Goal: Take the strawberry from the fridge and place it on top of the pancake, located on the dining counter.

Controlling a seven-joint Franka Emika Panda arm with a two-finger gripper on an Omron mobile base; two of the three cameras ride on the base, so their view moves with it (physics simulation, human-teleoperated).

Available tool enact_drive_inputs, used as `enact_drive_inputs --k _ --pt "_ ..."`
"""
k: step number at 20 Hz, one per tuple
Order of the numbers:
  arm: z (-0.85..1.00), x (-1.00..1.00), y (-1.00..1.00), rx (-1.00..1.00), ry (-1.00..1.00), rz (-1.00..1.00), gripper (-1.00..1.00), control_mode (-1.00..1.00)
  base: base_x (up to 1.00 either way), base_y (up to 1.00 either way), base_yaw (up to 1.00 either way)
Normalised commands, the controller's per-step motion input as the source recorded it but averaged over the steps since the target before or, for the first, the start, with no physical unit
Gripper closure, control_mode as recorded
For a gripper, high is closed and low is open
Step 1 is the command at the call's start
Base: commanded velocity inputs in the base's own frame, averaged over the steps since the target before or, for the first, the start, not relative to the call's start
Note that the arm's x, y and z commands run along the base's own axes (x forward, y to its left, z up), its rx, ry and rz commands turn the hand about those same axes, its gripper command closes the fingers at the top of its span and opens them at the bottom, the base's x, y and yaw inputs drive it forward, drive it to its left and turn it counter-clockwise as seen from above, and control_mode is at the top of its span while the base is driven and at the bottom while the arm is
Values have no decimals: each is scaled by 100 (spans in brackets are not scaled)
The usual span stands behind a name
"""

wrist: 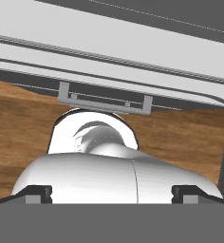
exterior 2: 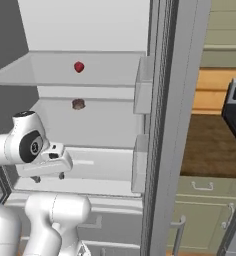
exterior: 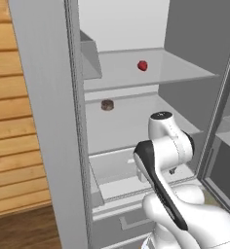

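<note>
Wood-plank wall [exterior: 12, 126] left of the gripper, wood floor [exterior: 19, 228] beneath it. To the gripper's right, green-grey cabinets [exterior 2: 205, 210] carry a dark brown worktop [exterior 2: 210, 145], with more plank wall [exterior 2: 215, 85] above. Even, flat lighting.

fridge [exterior 2: 162, 100] open | strawberry [exterior 2: 79, 67] upper shelf | brown round item [exterior 2: 78, 104] shelf below

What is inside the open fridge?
A strawberry on the upper shelf, a small brown item on the shelf below. The arm hides part of the lower compartment.
</note>
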Motion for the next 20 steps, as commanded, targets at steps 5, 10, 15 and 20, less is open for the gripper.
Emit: enact_drive_inputs --k 5,10,15,20 --pt "0 0 0 0 0 0 -100 100 59 1 0" --pt "0 0 0 0 0 0 -100 100 44 0 0" --pt "2 2 -5 3 -13 6 -100 -100 5 0 1" --pt "60 8 4 16 -39 1 -100 -100 0 0 0"
